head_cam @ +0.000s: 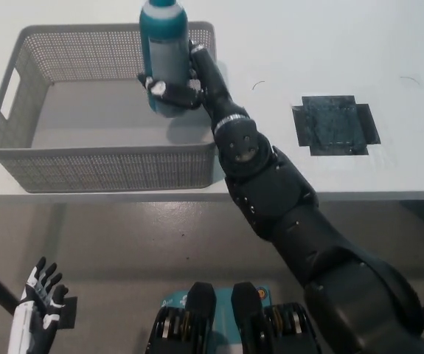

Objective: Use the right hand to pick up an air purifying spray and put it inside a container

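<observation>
Right hand (184, 85) grasps spray bottle (164, 51) upright above basket (108, 166) right side; left hand (38, 306), fingers spread, empty, rests well below; early release risks toppling.

— Where is the air purifying spray (164, 51)?
— Upright over the right inner part of the grey mesh container (20, 147), a teal bottle with a grey label.
— And the container?
— Rectangular, open-topped, on the white counter (329, 44).
</observation>
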`<state>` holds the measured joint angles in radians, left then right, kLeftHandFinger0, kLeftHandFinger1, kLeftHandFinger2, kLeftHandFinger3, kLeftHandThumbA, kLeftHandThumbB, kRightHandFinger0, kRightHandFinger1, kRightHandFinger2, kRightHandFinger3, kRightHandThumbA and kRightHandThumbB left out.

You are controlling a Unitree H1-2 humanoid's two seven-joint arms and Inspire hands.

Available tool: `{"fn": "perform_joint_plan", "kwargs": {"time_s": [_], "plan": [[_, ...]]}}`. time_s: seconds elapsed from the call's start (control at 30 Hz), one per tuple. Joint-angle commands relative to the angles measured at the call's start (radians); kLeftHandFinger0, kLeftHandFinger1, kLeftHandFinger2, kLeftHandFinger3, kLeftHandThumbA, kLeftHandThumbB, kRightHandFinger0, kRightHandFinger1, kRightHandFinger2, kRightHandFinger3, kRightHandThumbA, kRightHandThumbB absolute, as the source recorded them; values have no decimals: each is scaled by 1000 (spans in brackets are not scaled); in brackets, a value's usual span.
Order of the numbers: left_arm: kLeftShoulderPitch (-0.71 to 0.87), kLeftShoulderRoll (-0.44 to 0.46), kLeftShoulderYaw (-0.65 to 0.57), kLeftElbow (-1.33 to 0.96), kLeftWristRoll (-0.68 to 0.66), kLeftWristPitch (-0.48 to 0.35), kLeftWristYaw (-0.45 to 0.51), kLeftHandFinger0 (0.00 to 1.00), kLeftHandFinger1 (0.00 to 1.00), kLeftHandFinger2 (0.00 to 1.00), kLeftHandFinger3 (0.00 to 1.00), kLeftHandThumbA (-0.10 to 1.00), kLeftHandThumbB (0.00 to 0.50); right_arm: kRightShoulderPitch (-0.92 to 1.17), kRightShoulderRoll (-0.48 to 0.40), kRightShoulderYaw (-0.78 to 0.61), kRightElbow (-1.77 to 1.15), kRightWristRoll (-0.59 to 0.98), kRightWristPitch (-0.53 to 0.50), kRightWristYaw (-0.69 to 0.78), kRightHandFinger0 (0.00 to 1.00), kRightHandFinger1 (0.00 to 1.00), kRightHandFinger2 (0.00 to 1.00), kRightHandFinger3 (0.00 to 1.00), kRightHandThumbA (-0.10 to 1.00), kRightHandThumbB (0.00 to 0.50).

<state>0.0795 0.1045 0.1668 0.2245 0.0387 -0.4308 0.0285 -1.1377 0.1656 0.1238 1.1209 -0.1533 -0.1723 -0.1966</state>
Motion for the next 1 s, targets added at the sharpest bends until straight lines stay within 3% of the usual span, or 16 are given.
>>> {"fn": "perform_joint_plan", "kwargs": {"time_s": [0.0,0.07,0.23,0.33,0.43,0.53,0.6,0.7,0.77,0.8,0.97], "plan": [[3,12,-1,-31,0,-39,11,843,909,948,1000,703,180,-42,-24,31,-10,-13,-26,94,1000,1000,1000,1000,467,500],[6,18,-4,-30,-5,-38,1,861,917,961,1000,681,165,-32,-33,47,-21,-27,-31,89,1000,1000,1000,1000,585,500],[9,22,-3,-23,5,-39,6,862,912,956,1000,632,180,-13,-54,50,-51,-23,-28,108,1000,1000,1000,1000,730,500],[16,18,-2,-25,4,-39,11,847,897,943,1000,568,184,3,-65,51,-86,-25,-18,123,1000,1000,1000,1000,702,500],[25,15,-3,-23,3,-39,10,847,895,939,1000,587,212,22,-77,38,-154,-4,8,158,1000,1000,1000,1000,654,500],[27,19,-5,-22,24,-39,16,848,895,940,1000,599,206,35,-92,28,-236,13,38,188,1000,1000,1000,1000,625,500],[27,17,-7,-21,19,-39,14,851,895,943,1000,560,212,38,-108,23,-321,8,72,188,1000,1000,1000,1000,676,500],[30,14,-5,-20,24,-39,24,830,876,924,1000,543,225,61,-129,-18,-518,68,79,219,1000,1000,1000,1000,644,500],[28,14,-4,-16,12,-39,20,826,875,923,1000,541,228,76,-140,-26,-622,65,119,220,1000,1000,1000,1000,702,500],[25,18,-3,-15,22,-39,22,826,878,925,1000,541,196,108,-162,-44,-781,81,152,229,1000,1000,1000,1000,669,500],[26,25,3,-15,13,-39,19,843,887,933,1000,530,167,211,-224,-76,-1096,97,164,240,1000,1000,1000,1000,641,500]]}}
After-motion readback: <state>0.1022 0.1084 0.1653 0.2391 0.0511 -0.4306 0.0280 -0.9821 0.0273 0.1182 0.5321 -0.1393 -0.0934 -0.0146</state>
